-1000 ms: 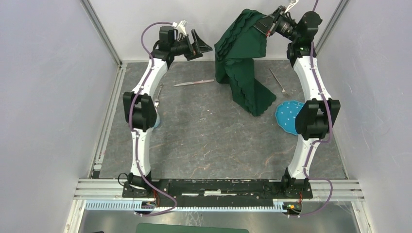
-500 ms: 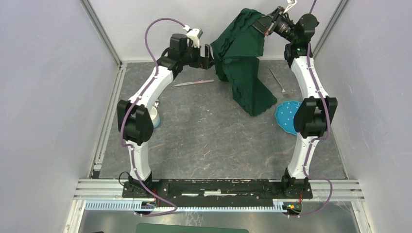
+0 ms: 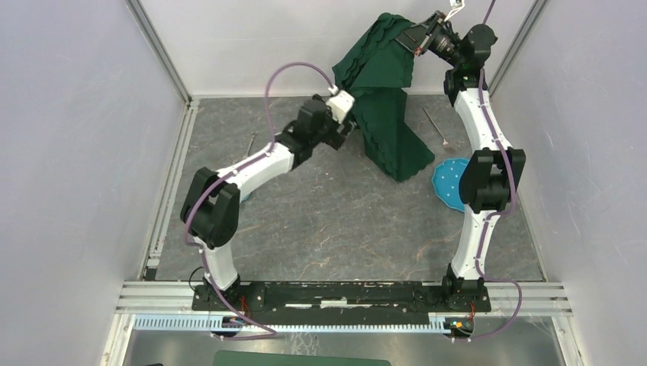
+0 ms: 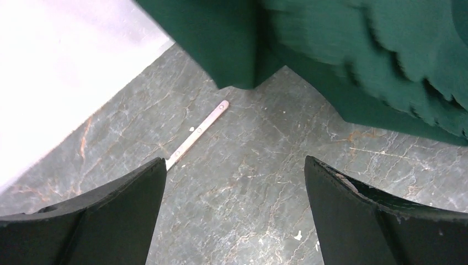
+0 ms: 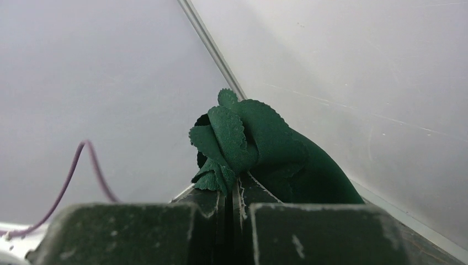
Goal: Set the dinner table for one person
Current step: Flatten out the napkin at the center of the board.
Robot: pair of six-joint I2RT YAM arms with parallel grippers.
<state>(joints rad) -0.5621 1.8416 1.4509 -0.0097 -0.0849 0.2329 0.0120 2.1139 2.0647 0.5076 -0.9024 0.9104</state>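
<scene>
Barely started: right fingers (image 5: 236, 190) clamped on the lifted green cloth (image 3: 385, 99), left fingers (image 4: 234, 161) wide apart near it (plate (image 3: 450, 183), fork (image 3: 436, 126), knife (image 4: 196, 134) lie unplaced on the tabletop (image 3: 328, 213)).

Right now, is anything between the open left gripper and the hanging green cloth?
Nothing visible. The left gripper faces the green cloth across open air; the knife lies flat on the dinner table beneath, out of the way.
</scene>
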